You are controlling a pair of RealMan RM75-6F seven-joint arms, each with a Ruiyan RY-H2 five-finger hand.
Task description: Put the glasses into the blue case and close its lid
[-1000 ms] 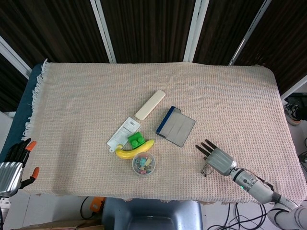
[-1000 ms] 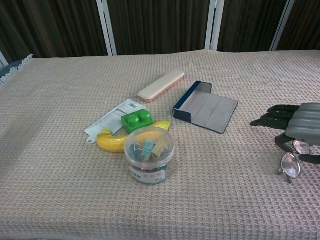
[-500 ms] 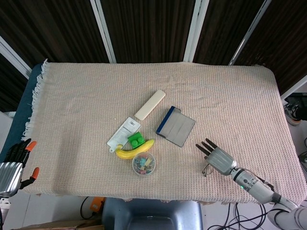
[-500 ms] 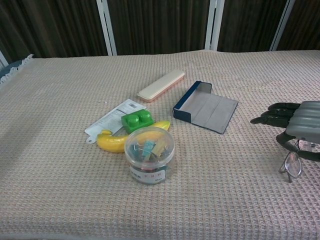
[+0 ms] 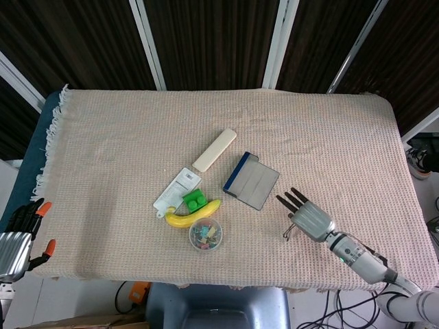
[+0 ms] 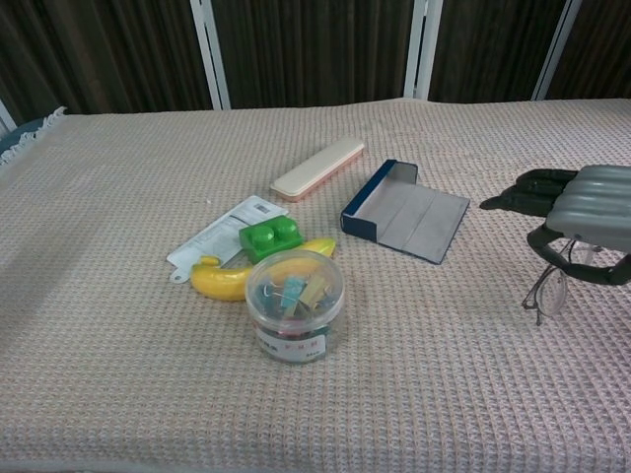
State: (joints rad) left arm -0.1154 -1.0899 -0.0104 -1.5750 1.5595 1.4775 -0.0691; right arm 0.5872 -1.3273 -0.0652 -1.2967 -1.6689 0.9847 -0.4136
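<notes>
The blue case (image 5: 250, 181) (image 6: 406, 215) lies open and flat near the middle of the cloth, grey lining up, with nothing in it. To its right, my right hand (image 5: 309, 218) (image 6: 582, 222) pinches the glasses (image 5: 289, 228) (image 6: 547, 291) from above. They hang tilted under the palm, just above the cloth. The fingers point toward the case, a short way from its right edge. My left hand (image 5: 17, 236) hangs off the table's left front corner, fingers apart and holding nothing; only the head view shows it.
Left of the case are a beige pencil case (image 5: 215, 150), a white packet (image 5: 177, 190), a green block (image 5: 194, 200), a banana (image 5: 192, 216) and a clear tub of clips (image 5: 206, 234). The woven cloth (image 5: 110, 137) covers the table.
My right hand has closed its grip on the glasses, lifted them off the cloth and moved a little toward the blue case. The left hand has not moved.
</notes>
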